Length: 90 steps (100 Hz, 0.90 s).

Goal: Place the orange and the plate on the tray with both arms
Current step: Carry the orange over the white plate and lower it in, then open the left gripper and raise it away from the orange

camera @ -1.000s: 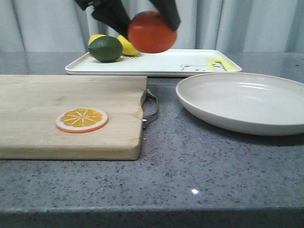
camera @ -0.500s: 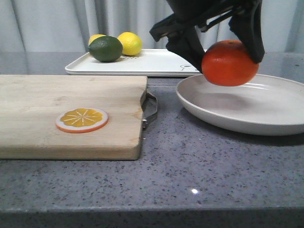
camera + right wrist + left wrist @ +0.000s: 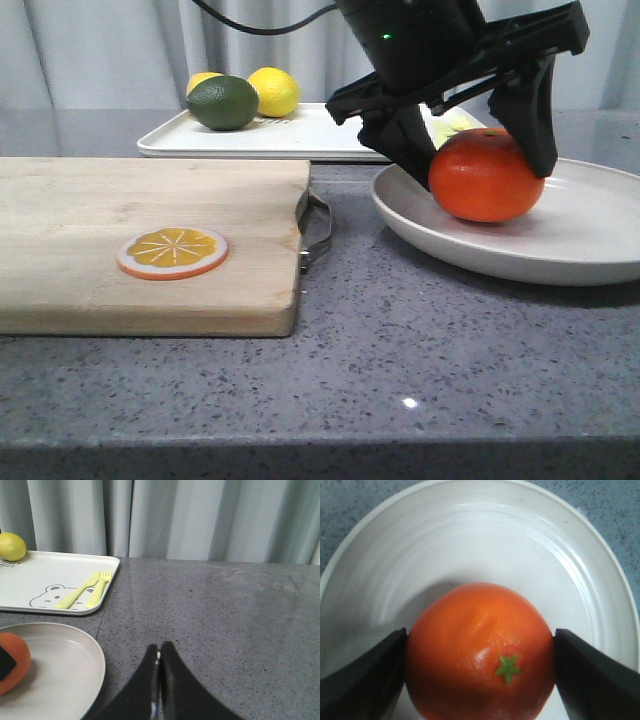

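Down comes the orange (image 3: 487, 175), now seated in the plate (image 3: 590, 240) right of centre; left hand (image 3: 480, 160) still clamps it, right hand (image 3: 159, 677) pinched empty. Tray (image 3: 330, 135) waits upper centre.

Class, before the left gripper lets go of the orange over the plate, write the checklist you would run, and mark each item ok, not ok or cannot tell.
1. Orange over the plate, inside its rim: ok.
2. Orange resting on the plate floor: cannot tell; the front view suggests contact.
3. Left gripper fingers against both sides of the orange: ok.
4. Right gripper shut and away from the plate: ok.
5. Tray has bare space beside the lime and lemons: ok.
6. Plate on the tray: not ok; it sits on the counter.
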Available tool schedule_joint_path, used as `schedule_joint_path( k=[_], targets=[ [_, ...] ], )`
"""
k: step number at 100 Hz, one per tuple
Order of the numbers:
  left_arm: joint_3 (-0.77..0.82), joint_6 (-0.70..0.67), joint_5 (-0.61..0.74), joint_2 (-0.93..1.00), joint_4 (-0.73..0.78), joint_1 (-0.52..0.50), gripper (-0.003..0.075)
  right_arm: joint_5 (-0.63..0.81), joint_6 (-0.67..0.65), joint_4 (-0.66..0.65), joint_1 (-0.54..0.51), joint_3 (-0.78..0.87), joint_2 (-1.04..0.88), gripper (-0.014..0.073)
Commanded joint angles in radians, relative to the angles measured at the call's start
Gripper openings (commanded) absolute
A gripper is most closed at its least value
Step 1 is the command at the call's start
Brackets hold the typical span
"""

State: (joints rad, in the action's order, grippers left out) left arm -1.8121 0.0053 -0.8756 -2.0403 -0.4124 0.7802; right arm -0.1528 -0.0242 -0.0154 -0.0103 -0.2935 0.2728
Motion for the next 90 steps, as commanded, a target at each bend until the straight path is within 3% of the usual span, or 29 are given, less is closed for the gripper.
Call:
schedule_joint_path(
  k=[1,31,90],
  targets=[
    [-0.037,0.004,0.023,0.048,-0.018,0.008,0.0453,0.069,-0.001,-0.01,-0.008,-0.031,0.018,-0.0057],
    [-0.037,0.048,0.015,0.048,-0.022,0.006,0.0673,0.069,-0.001,-0.01,-0.008,-0.031,0.018,-0.0057],
    [-0.128,0.049,-0.1,0.053,-0.028,-0.004,0.0669,0.065,-0.001,-0.01,-0.008,-0.031,0.018,-0.0057]
  ],
)
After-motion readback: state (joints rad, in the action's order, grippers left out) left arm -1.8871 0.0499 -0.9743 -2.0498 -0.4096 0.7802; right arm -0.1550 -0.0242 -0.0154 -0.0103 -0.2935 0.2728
